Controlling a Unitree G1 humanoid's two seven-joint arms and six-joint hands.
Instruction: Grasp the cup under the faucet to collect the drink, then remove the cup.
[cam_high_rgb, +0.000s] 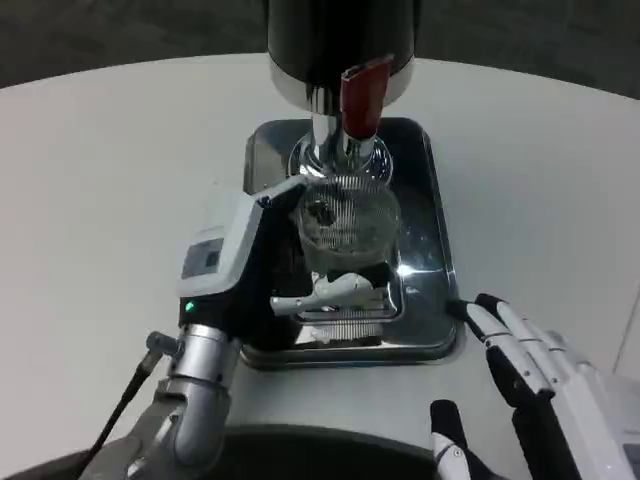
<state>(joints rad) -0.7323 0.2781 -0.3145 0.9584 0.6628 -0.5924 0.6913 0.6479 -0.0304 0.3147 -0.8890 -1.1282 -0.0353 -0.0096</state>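
**Inspector:** The ribbed clear glass cup (345, 225) stands on the shiny steel drip tray (432, 215), directly under the chrome faucet (335, 150) of the black drink dispenser (340, 40). The left hand (285, 270) is at the cup's near-left side, with fingers (330, 292) curled round its lower part. It appears to be letting go of the cup.

**Clerk:** And the step in hand?

**Inspector:** By judgement, releasing the cup. The cup is in place beneath the spout, and the red tap lever (360, 95) sits above it. No stream of drink can be made out, and the cup's fill level is unclear through the ribbing.

**Clerk:** The other hand?

**Inspector:** The right hand (520, 365) hovers above the white table (90, 200) just beside the tray's near-right corner. Its fingers are apart and hold nothing.

**Clerk:** What does the next move call for?

**Inspector:** Probably opening the left hand further, then drawing the hand away, leaving the cup under the spout, without tipping it.

**Clerk:** Anything obscured?

**Inspector:** The dispenser's top is cut off. The left hand's white back hides the cup's left wall, so full contact cannot be confirmed there. The right hand's wrist runs out of frame.
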